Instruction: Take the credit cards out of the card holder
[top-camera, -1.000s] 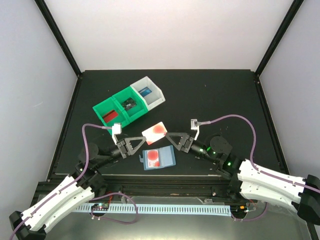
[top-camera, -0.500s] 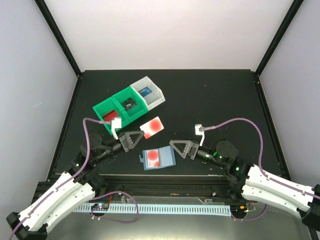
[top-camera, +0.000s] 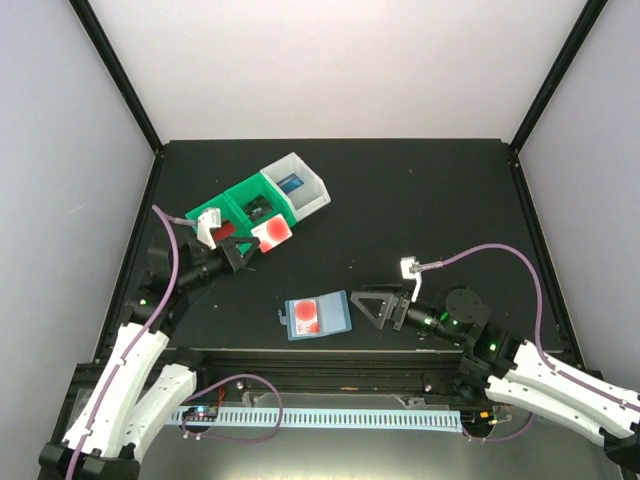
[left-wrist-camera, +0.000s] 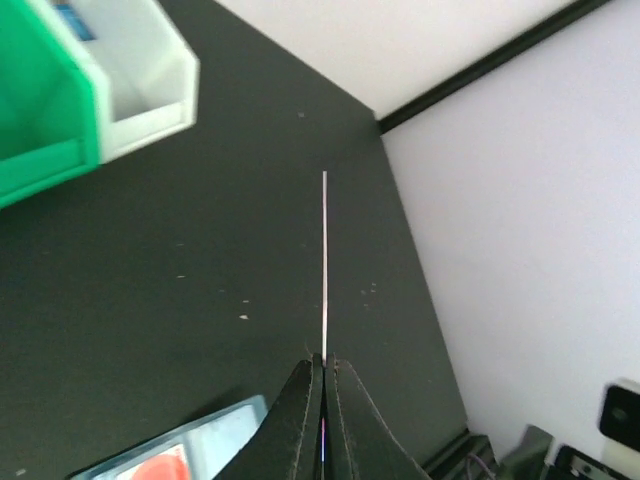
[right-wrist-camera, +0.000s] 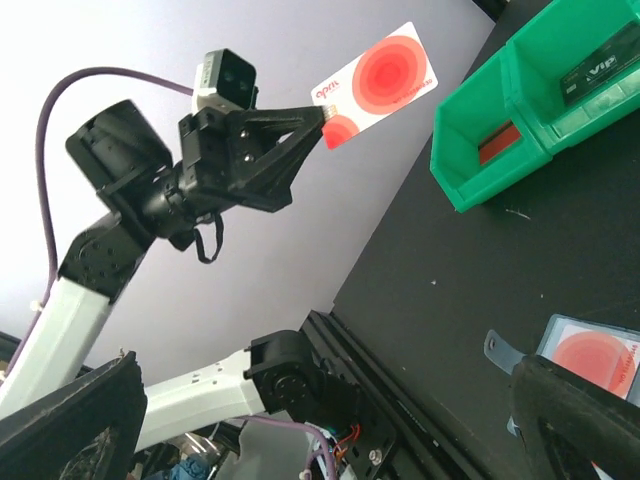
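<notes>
Counting from the overhead view: three bins, two grippers, one card holder, and five cards that I can make out.

My left gripper (top-camera: 252, 247) has its claw pinched tight on one card, the white card (top-camera: 272, 232) with red round marks. It is held in the air just in front of the green bins; from the left wrist I see it edge-on as a thin line (left-wrist-camera: 324, 260).

My right gripper (top-camera: 363, 307) is down low, jaws spread wide with nothing between them, just right of the card holder (top-camera: 318, 316).

The holder lies flat on the black table (top-camera: 430, 200), near the front edge, between the two arms. One card with a red round mark (top-camera: 305, 316) shows through its left panel.

Now the bins, in a row at the back left:
- The first green bin (right-wrist-camera: 478, 185) has one red card (right-wrist-camera: 497, 146) in it.
- The second green bin (right-wrist-camera: 590, 125) has one black card (right-wrist-camera: 597, 70).
- The white bin (top-camera: 314, 194) has one blue card (top-camera: 292, 184).
</notes>
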